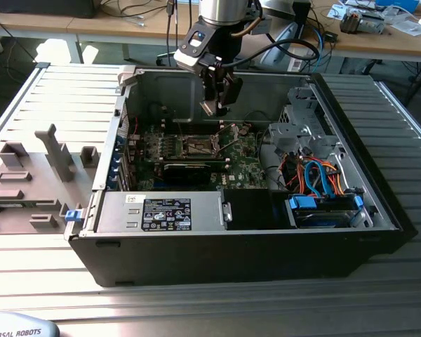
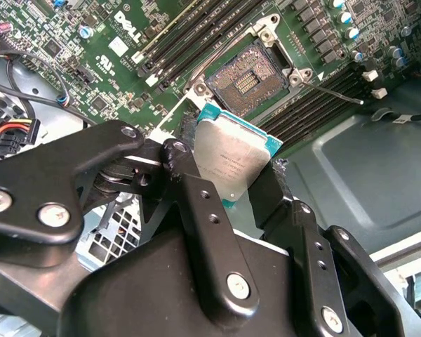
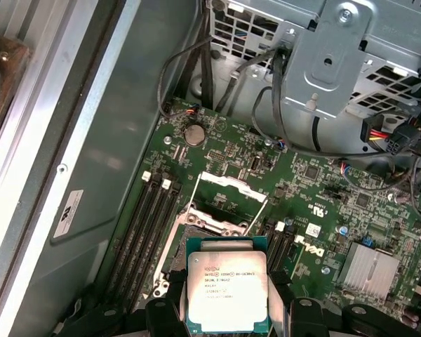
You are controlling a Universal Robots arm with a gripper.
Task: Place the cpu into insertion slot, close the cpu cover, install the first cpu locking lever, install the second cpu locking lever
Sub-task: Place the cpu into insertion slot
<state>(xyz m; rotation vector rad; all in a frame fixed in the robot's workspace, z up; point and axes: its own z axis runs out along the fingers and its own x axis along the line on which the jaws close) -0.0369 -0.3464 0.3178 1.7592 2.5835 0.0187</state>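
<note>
Gripper (image 2: 228,175) jaws clamped on two opposite edges of the cpu (image 2: 235,158), its silver-grey top facing both wrist views, chip held in the air clear of the board. Beyond it the insertion slot (image 2: 247,78) lies bare, contacts exposed, near the middle of the green motherboard (image 1: 245,165); cpu cover (image 3: 230,186) stands raised off the slot. All inside the open computer case (image 1: 196,263), gripper hanging nearer its far wall

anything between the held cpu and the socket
nothing; in the second wrist view open air separates the cpu in the gripper from the bare socket
</note>
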